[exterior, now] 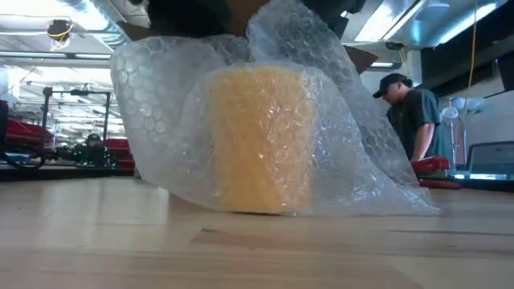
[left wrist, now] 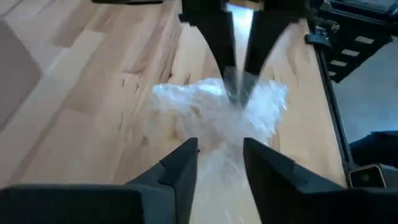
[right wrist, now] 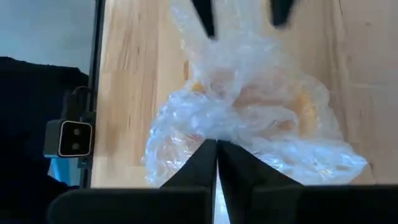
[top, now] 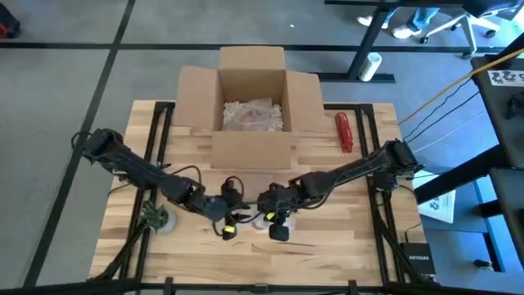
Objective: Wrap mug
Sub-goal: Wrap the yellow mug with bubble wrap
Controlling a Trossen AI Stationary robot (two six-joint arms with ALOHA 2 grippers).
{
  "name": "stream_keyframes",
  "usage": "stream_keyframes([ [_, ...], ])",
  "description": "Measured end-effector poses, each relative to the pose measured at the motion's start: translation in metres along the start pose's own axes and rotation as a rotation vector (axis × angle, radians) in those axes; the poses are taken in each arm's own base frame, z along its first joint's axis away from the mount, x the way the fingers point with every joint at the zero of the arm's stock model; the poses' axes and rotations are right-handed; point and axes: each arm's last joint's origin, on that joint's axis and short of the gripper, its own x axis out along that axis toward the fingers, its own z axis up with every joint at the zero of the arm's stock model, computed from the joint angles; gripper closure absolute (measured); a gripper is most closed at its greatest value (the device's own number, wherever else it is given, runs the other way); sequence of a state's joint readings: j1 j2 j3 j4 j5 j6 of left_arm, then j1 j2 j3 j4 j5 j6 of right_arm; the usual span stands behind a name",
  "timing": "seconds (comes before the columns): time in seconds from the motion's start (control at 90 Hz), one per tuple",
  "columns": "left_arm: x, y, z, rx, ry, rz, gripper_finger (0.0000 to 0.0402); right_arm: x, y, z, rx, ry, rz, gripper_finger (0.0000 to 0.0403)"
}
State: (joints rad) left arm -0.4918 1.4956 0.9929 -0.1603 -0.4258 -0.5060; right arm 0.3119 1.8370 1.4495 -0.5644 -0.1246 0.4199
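Right gripper (right wrist: 216,152) pinches bubble wrap (right wrist: 249,118) shut; left gripper (left wrist: 219,163) open beside it. Yellow mug (exterior: 261,136) mostly covered, ends loose — wrap likely half done.

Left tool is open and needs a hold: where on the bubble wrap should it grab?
Grip the loose bunched edge of the bubble wrap nearest the left tool, coming in from above; the right tool already pinches the opposite side, over the yellow mug.
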Motion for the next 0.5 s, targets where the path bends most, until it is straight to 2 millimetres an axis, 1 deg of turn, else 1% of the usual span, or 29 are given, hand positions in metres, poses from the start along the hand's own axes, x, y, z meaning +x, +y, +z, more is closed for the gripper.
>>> stream_keyframes([
  [0.144, -0.007, -0.007, -0.014, -0.027, 0.038, 0.053, 0.0289, -0.01, 0.008, 0.013, -0.006, -0.051, 0.024, 0.0403],
  [0.233, -0.011, -0.01, -0.023, -0.053, 0.065, 0.102, 0.0289, -0.01, 0.009, 0.02, -0.01, -0.061, 0.025, 0.0403],
  [0.356, -0.02, -0.016, -0.035, -0.074, 0.07, 0.166, 0.0289, 0.005, 0.005, 0.024, -0.001, -0.021, 0.018, 0.0403],
  [0.444, -0.026, -0.02, -0.043, -0.092, 0.078, 0.194, 0.0289, 0.023, 0.0, 0.02, 0.011, 0.043, 0.029, 0.0403],
  [0.5, -0.03, -0.022, -0.048, -0.106, 0.086, 0.211, 0.0289, 0.038, -0.006, 0.015, 0.025, 0.101, 0.011, 0.0403],
])
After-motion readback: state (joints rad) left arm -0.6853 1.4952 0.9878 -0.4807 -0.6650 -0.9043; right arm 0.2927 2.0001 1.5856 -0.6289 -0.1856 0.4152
